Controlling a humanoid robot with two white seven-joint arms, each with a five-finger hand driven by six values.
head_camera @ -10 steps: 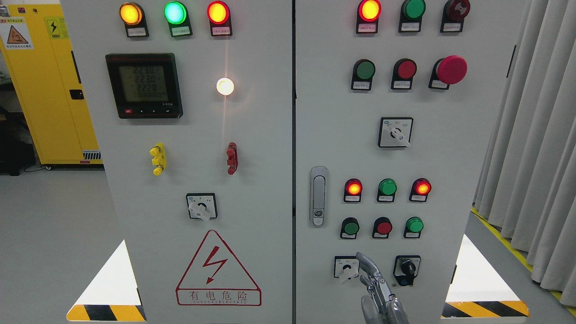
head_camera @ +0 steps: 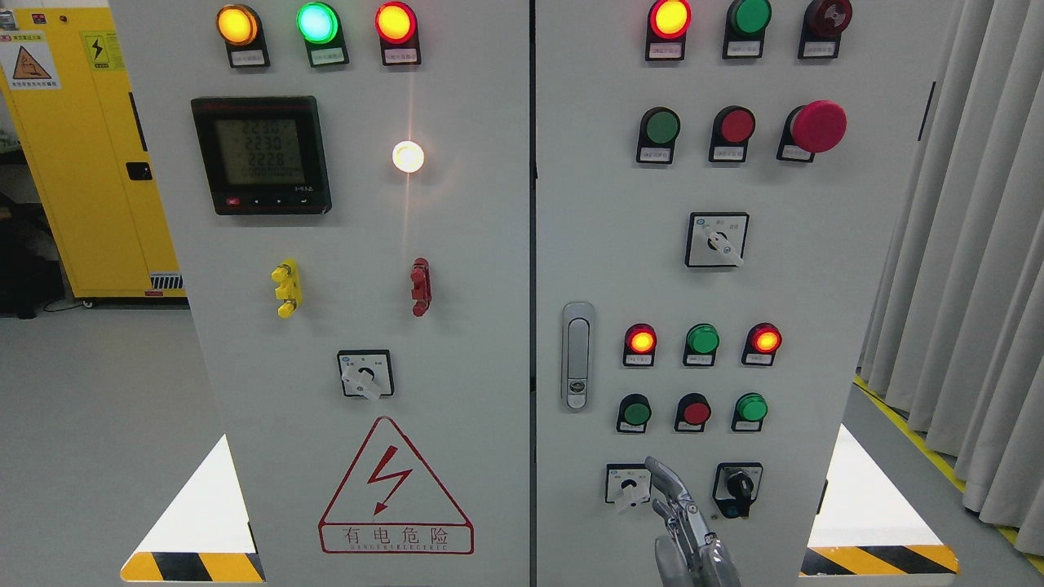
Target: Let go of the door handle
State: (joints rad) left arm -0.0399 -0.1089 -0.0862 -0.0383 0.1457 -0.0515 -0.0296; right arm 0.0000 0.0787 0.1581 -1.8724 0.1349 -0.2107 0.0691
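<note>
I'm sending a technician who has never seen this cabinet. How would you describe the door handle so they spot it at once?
Take the right-hand door of the grey control cabinet. Along its left edge, beside the seam between the doors at mid-height, sits the door handle. It is the only tall, narrow silver piece; everything beside it is a round lamp or button.

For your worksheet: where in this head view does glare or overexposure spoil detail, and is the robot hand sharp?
Head view: the white lamp blows out, throwing a vertical streak; white floor patches beside the cabinet are overexposed; the right hand, bottom edge, apart from the door handle, is reasonably sharp with bright metallic highlights.
</note>
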